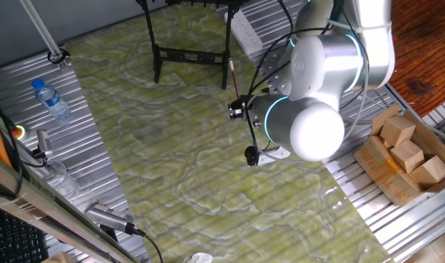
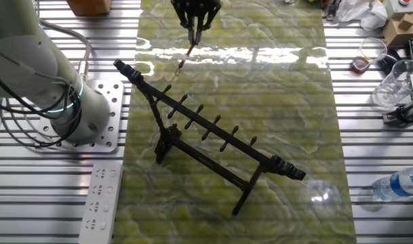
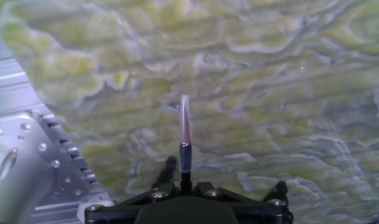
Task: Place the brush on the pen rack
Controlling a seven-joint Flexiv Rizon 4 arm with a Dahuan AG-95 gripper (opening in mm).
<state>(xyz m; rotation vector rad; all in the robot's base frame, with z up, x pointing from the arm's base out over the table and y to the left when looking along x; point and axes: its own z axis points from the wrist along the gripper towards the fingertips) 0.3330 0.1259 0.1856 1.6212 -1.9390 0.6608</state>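
Pick is done, place is not; that's where you stand.

Gripper (image 2: pixel 192 26) is closed on the brush (image 2: pixel 186 53); hand view shows the brush (image 3: pixel 185 140) pinched between the fingers at 6 o'clock and pointing straight out to 12 over the green marble table (image 3: pixel 289 93); nothing else is in the grasp.

In the other fixed view the gripper sits at 12 o'clock on the table, brush hanging down from it; whether the lower end is touching the marble or just clear of it, I can't tell; glare there.

Rack (image 2: pixel 206 135) stands upright mid-table, close to the brush's free end, at about 6 o'clock from the gripper in that view; crossbar runs diagonally from 10 to 4 with a row of short pegs along it; no brush on it yet.

One fixed view: brush (image 1: pixel 234 77) shows as a thin reddish stick beside the arm, rack (image 1: pixel 185 55) at 11 o'clock from it.

Left to do, as I judge it: carry over to the rack, line the brush's end loop up with a peg, hang it, release; roughly halfway.

Watch the alignment; the brush is thin and the pegs are short, so a skewed drop could roll off.
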